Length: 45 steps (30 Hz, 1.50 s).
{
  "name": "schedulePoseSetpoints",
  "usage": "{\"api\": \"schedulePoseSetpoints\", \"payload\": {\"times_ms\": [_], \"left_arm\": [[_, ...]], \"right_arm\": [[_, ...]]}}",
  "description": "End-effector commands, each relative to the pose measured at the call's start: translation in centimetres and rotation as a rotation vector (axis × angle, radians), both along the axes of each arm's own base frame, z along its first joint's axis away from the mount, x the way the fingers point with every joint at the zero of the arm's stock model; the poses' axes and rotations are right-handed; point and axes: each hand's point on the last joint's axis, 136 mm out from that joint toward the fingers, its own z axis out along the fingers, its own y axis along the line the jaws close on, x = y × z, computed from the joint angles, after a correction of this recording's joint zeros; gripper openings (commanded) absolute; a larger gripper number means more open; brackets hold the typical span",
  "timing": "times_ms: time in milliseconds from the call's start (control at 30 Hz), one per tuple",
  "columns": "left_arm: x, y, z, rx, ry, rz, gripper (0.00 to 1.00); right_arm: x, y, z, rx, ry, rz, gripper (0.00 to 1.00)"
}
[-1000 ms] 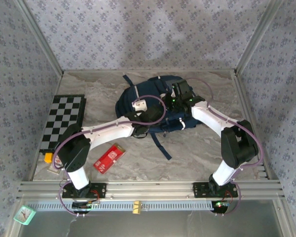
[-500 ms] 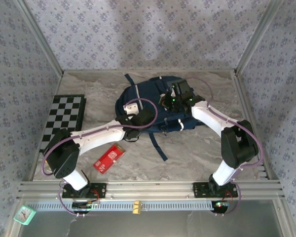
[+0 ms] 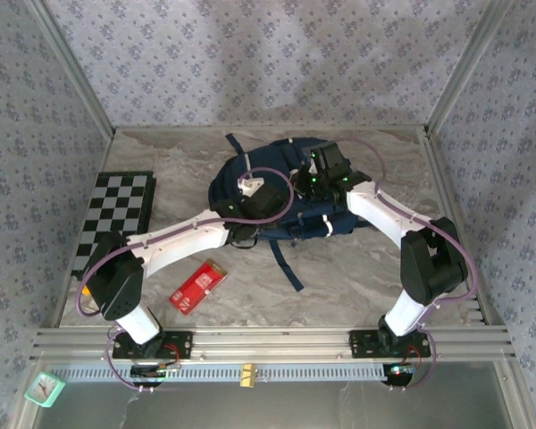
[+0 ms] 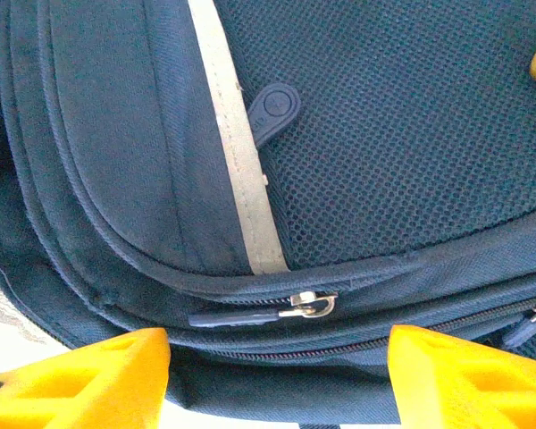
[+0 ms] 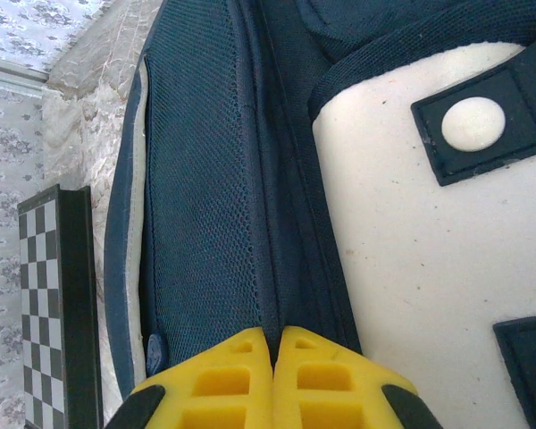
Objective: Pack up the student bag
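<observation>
The student bag (image 3: pixel 277 156) lies flat on the counter (image 3: pixel 366 268), just toward 12 o'clock from the counter's middle, with one dark strap (image 3: pixel 286 261) trailing toward 6 o'clock. Both arms reach in over it, which reads as preparation to open it: nothing can go in while the zips are closed.

The left fingers (image 4: pixel 80 380) are part open and closing, with nothing between them. They straddle the zip pull (image 4: pixel 237 315) that sits where the white stripe (image 4: pixel 237 152) meets the zip line. That placement suggests the pull is the target, but it is not yet grasped. A round rubber tab (image 4: pixel 272 112) lies further up the mesh panel, untouched.

The right fingers (image 5: pixel 250 380) are clenched together, set against a seam of the bag beside the white patch (image 5: pixel 411 268). Probably they pin the bag so it will not slide when the zip is tugged. Whether any cloth is caught between them I cannot tell.

A checkerboard (image 3: pixel 116 219) lies at 9 o'clock of the bag, well apart, and a red packet (image 3: pixel 197 284) at 7 o'clock near the left arm, likely waiting to be packed.

The counter has a pale marbled surface. Floral-papered walls (image 3: pixel 268 63) close in three sides, and a metal rail (image 3: pixel 268 340) runs along the near edge
</observation>
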Motion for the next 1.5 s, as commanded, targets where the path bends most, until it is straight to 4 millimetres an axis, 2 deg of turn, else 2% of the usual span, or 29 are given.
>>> {"api": "schedulePoseSetpoints", "payload": {"times_ms": [0, 333, 733, 867, 1100, 1233, 1467], "left_arm": [[0.6, -0.3, 0.9, 0.026, -0.025, -0.046, 0.67], [0.2, 1.0, -1.2, 0.059, 0.024, -0.150, 0.67], [3.2, -0.4, 0.5, 0.068, -0.084, -0.274, 0.64], [3.6, -1.2, 0.4, 0.051, -0.083, -0.305, 0.54], [3.1, -1.9, 0.8, 0.012, -0.105, -0.356, 0.28], [2.8, -1.0, 0.7, 0.040, -0.103, -0.354, 0.15], [1.8, 1.1, 0.6, 0.103, -0.100, -0.343, 0.01]], "right_arm": [[1.1, 1.2, 2.6, 0.040, -0.075, 0.017, 0.00], [1.2, 1.7, 2.7, 0.047, -0.071, 0.030, 0.00], [1.0, 2.8, 2.5, 0.044, -0.064, 0.052, 0.00], [1.1, 2.9, 2.3, 0.045, -0.058, 0.052, 0.00], [1.0, 2.6, 2.1, 0.030, -0.054, 0.056, 0.00], [1.0, 2.3, 2.5, 0.029, -0.063, 0.056, 0.00], [1.1, 1.1, 3.0, 0.022, -0.068, 0.054, 0.00]]}}
